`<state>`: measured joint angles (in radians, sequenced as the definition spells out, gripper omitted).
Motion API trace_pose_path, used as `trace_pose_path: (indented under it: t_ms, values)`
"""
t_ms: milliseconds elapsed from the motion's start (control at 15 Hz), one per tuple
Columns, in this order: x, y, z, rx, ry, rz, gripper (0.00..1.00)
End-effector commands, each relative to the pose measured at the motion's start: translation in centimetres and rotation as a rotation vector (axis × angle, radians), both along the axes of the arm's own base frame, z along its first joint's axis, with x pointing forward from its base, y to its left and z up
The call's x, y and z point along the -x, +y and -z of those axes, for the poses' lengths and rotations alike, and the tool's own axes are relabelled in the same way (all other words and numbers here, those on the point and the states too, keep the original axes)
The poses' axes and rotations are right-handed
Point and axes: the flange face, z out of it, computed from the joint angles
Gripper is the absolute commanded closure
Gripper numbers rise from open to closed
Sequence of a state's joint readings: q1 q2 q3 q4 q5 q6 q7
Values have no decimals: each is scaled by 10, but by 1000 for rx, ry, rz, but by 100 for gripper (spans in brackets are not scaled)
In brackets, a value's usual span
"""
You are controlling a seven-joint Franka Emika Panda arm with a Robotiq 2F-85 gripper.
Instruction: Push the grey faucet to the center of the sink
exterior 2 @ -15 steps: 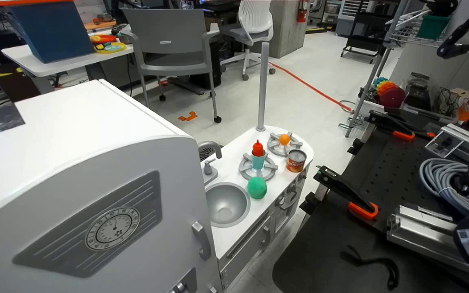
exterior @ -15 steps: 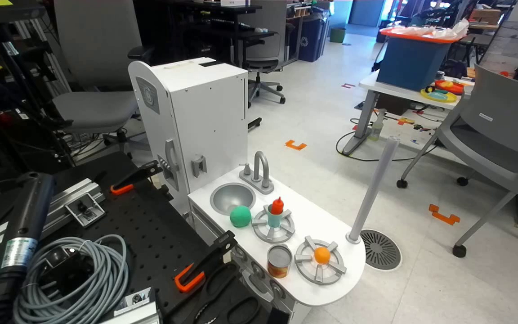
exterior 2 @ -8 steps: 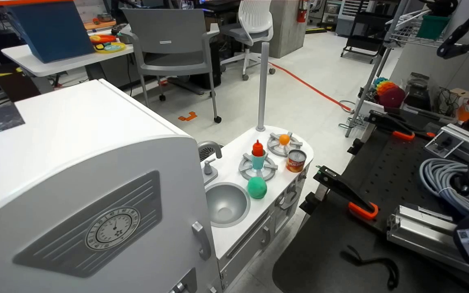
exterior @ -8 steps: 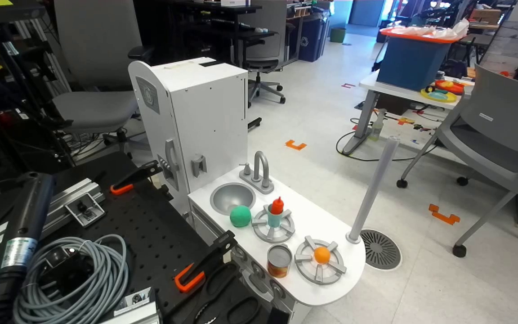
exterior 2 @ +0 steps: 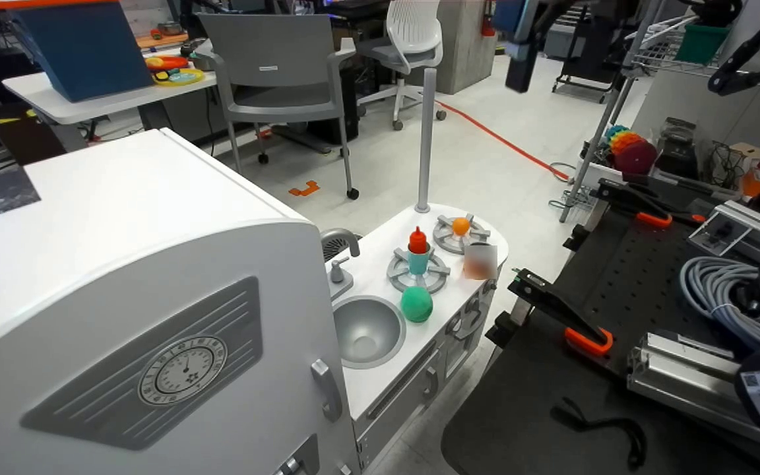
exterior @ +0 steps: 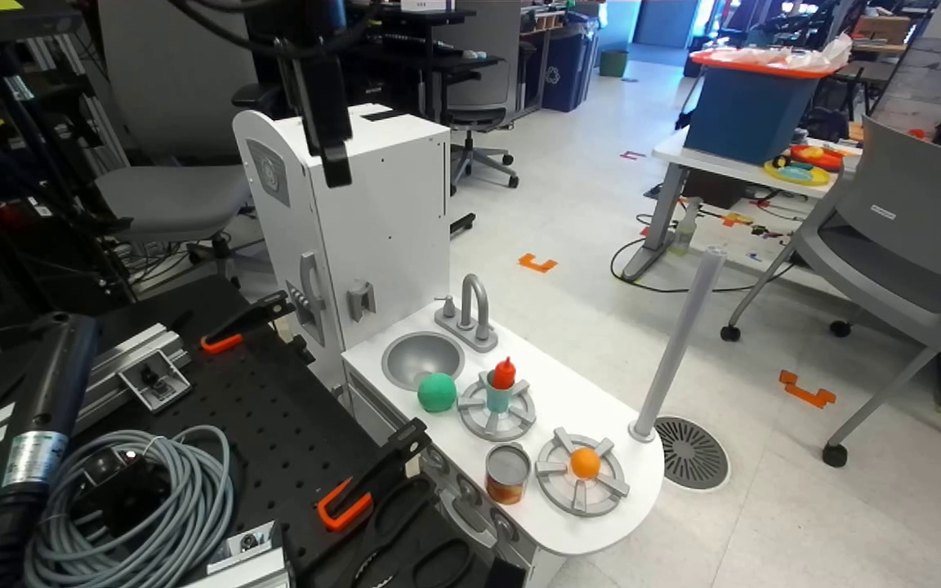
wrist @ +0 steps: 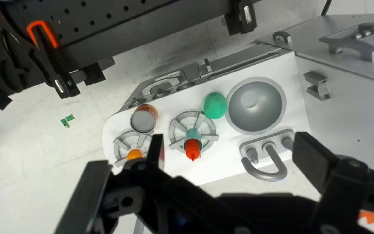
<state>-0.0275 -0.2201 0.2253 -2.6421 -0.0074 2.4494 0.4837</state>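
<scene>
In an exterior view I see the grey faucet (exterior: 483,307), a smooth tubular arch with its tip toward the nearer burner (exterior: 473,403), beside the round metallic sink (exterior: 421,359). In an exterior view a matte green ball (exterior 2: 416,304) sits just beside the sink's rim. In the wrist view my gripper (wrist: 230,152) holds nothing, its blocky black fingers (wrist: 310,159) spread wide, well above the white counter (wrist: 224,157).
</scene>
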Motion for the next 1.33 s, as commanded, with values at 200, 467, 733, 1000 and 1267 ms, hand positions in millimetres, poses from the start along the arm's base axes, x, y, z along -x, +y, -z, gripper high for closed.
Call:
trace_pose_path:
  t_ms: [200, 467, 733, 1000, 1267]
  values:
    - [-76, -17, 112, 85, -11, -16, 0]
    - [-128, -33, 179, 103, -27, -47, 0]
    - [-176, -25, 248, 144, -71, -152, 0]
    - [-207, 4, 310, 180, -83, -315, 0]
    - [-215, 37, 346, 209, -77, -491, 0]
